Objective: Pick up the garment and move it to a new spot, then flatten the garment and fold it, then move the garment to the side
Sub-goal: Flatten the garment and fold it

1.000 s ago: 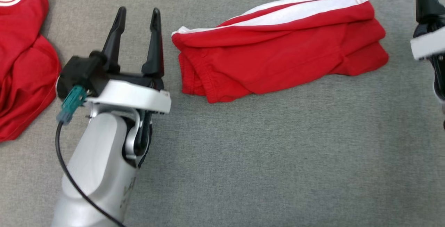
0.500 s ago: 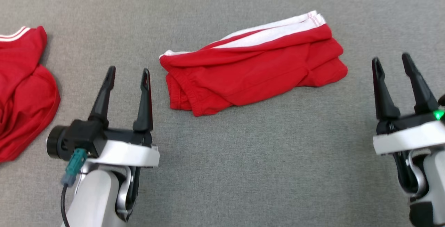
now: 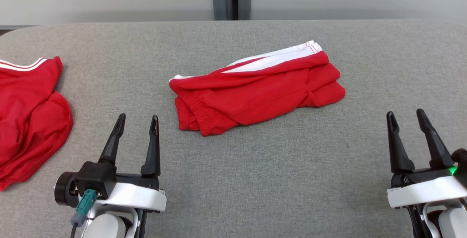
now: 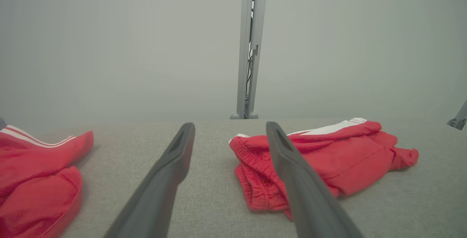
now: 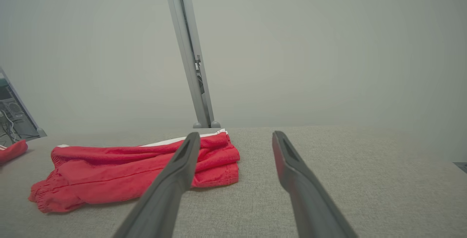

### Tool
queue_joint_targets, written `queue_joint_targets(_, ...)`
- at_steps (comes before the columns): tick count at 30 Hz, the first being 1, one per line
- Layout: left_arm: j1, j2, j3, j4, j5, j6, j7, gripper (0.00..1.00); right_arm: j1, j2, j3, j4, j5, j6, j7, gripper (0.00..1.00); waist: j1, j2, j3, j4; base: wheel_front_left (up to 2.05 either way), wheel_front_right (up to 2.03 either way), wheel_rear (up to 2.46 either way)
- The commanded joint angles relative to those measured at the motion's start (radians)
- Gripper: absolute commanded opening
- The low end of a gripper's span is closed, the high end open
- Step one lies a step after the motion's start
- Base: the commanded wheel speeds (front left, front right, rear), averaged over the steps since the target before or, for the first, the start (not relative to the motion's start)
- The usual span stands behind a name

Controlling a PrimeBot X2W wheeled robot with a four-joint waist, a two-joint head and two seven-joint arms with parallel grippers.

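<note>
Two grippers wait empty: the left gripper (image 3: 138, 117) and the right gripper (image 3: 405, 112) each hold their long dark fingers (image 3: 153, 143) moderately parted, gripping nothing. The folded red shorts with white side stripes (image 3: 255, 92) lie on the grey fabric tabletop (image 3: 255, 179), ahead of both sets of fingertips and between them, nearer the left pair, touched by neither. Judging by the compact, layered bundle, the moving, flattening and folding look done, and the shift to the side appears to be what is left. Bare cloth lies ahead of the right fingers up to the table's far edge. Outboard of the left fingers, a crumpled red garment with white trim (image 3: 29, 114) takes up that side.
</note>
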Motion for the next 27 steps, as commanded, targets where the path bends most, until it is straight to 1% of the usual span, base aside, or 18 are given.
queue_joint_targets(1,0.005,0.009,0.002,0.001,-0.010,-0.001,-0.002,1.00,0.018,0.005,-0.010,-0.018,-0.008,0.000,0.004,1.00,0.0000,0.0000,-0.004,0.000,0.00,0.00,0.00)
queue_joint_targets(9,0.006,0.012,-0.003,-0.005,-0.016,0.005,0.005,1.00,0.032,0.020,-0.029,-0.045,-0.009,0.000,0.021,1.00,0.0000,0.0000,-0.002,-0.002,0.00,0.00,0.00)
queue_joint_targets(16,-0.016,0.011,-0.019,-0.016,-0.008,0.008,0.011,1.00,-0.019,0.010,-0.032,-0.014,0.015,0.000,0.036,1.00,0.0000,0.0000,0.019,0.010,0.00,0.00,0.00)
queue_joint_targets(20,-0.032,0.009,-0.028,-0.019,-0.003,0.005,0.011,1.00,-0.108,-0.010,-0.015,0.067,0.040,0.000,0.046,1.00,0.0000,0.0000,0.048,0.020,0.00,0.00,0.00)
queue_joint_targets(27,-0.083,-0.007,-0.063,-0.011,0.002,-0.014,0.006,1.00,-0.311,-0.038,0.038,0.304,0.089,0.000,0.040,1.00,0.0000,0.0000,0.114,0.065,0.00,0.00,0.00)
